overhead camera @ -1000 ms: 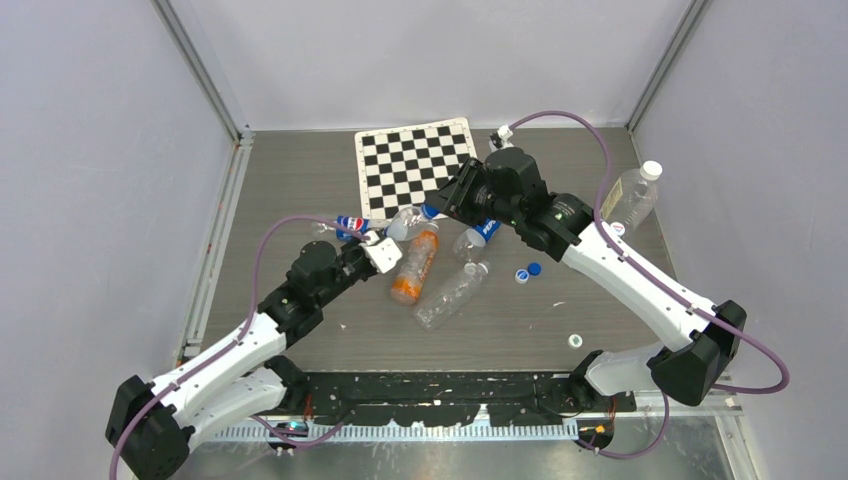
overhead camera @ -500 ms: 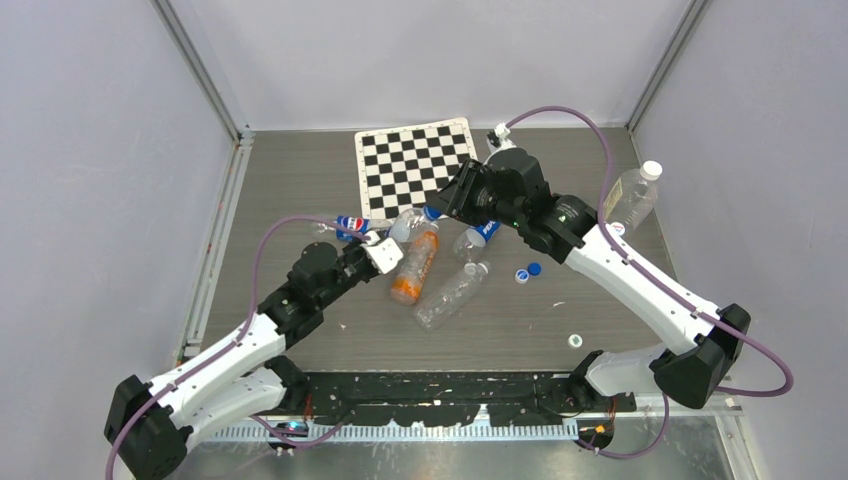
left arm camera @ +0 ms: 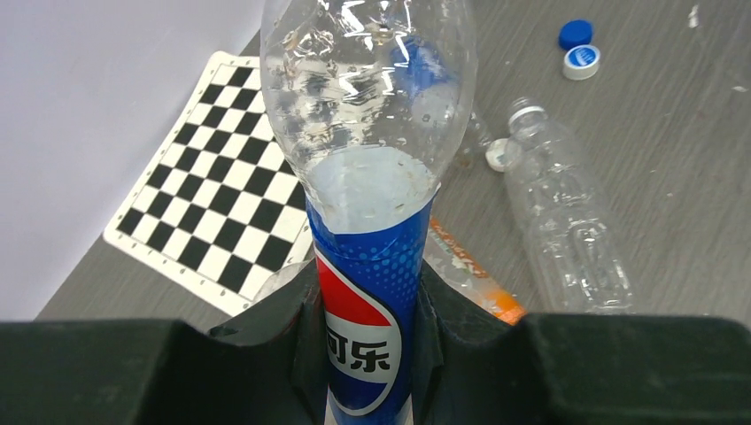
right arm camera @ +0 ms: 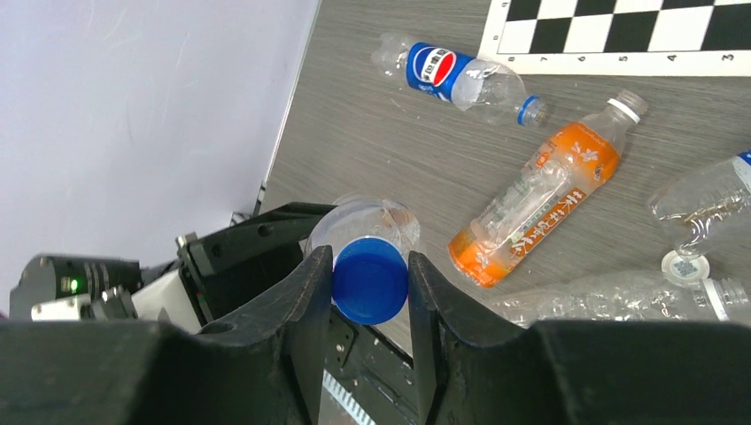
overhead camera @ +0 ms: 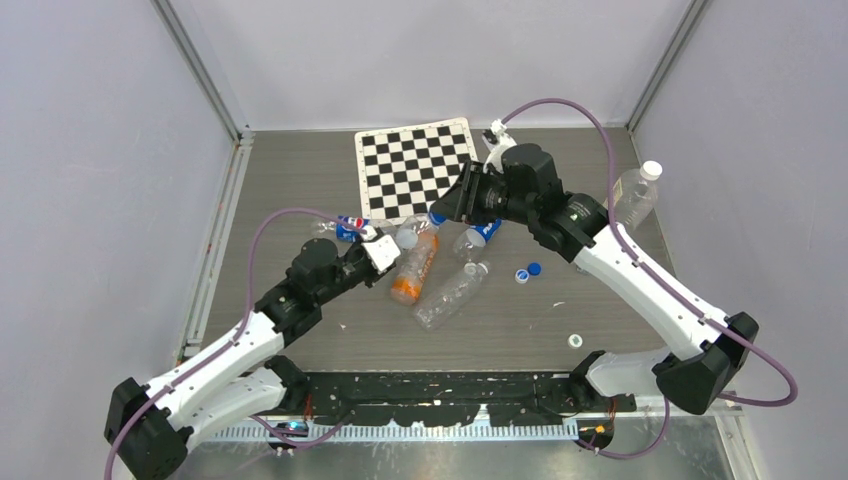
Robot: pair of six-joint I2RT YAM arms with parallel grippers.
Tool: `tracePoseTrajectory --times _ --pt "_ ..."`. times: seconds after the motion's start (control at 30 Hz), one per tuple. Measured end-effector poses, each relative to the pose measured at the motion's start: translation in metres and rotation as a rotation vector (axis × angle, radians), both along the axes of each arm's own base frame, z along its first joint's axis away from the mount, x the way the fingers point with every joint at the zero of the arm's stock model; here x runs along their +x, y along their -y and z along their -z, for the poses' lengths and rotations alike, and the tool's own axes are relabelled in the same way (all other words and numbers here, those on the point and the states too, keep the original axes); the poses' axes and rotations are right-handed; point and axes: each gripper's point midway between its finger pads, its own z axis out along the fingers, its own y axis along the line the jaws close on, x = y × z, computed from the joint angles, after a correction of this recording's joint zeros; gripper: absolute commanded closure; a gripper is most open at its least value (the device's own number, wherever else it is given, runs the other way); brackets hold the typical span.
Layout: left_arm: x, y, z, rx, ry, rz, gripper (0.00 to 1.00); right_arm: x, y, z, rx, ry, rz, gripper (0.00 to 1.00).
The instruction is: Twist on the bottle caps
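My left gripper is shut on the blue label of a clear Pepsi bottle and holds it raised, its neck pointing away toward the right arm. My right gripper is shut on a blue bottle cap that sits at the mouth of that bottle. In the top view the two grippers meet just below the checkerboard, left and right, with the bottle between them. Two loose caps, one blue and one white-and-blue, lie on the table to the right.
On the table lie a second Pepsi bottle, an orange-labelled bottle, a clear bottle and a blue-labelled one. A white-capped bottle is at the right, a white cap near the front, and a checkerboard at the back.
My right arm and gripper have turned while staying on the cap. The left arm and the held bottle have barely moved.
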Motion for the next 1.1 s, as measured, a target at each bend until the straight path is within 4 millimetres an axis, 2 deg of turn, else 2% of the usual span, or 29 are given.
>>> tracePoseTrajectory --times 0.37,0.5,0.73,1.1 --pt "-0.018 0.017 -0.011 -0.112 -0.082 0.140 0.68 -0.018 0.016 -0.021 0.099 0.101 -0.221 1.00" --pt "-0.024 0.022 -0.019 -0.140 -0.094 0.190 0.68 -0.024 0.016 -0.028 0.110 0.165 -0.318 1.00" --pt "-0.032 0.027 -0.021 -0.156 -0.110 0.241 0.67 -0.039 0.014 -0.036 0.113 0.224 -0.447 0.99" --pt "-0.037 0.030 -0.024 -0.176 -0.123 0.269 0.67 -0.049 0.011 -0.038 0.140 0.223 -0.533 0.99"
